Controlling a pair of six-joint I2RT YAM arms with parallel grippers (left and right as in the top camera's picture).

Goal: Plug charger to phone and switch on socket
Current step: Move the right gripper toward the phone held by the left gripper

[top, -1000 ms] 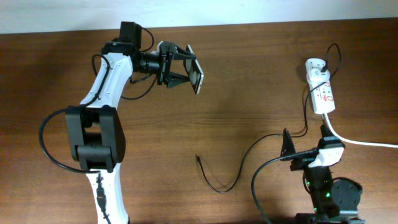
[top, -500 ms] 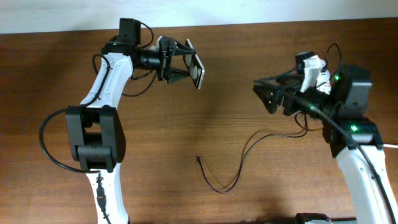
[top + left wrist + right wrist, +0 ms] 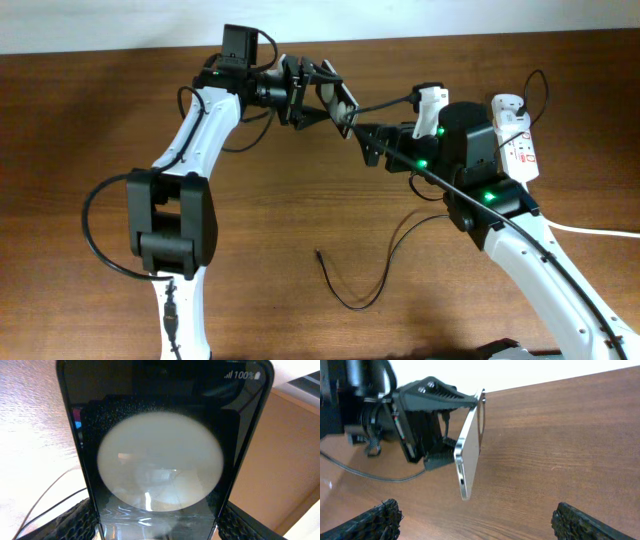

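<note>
Left gripper (image 3: 332, 97) held the phone (image 3: 469, 455) aloft; right gripper (image 3: 367, 137) faced it, wide and empty.
The white plastic socket (image 3: 520, 152) lay behind the right gripper; the phone, a glossy black slab with a metal rim, stood just ahead, turning a thin slotted edge toward it (likely the port end, long axis aimed there); the thin black charger (image 3: 360, 306) lay on the wood table (image 3: 90, 150) below, nearer the right arm.

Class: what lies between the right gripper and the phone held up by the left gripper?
Nothing: in the right wrist view the gap from the right gripper to the phone is free, with only the table behind it.
</note>
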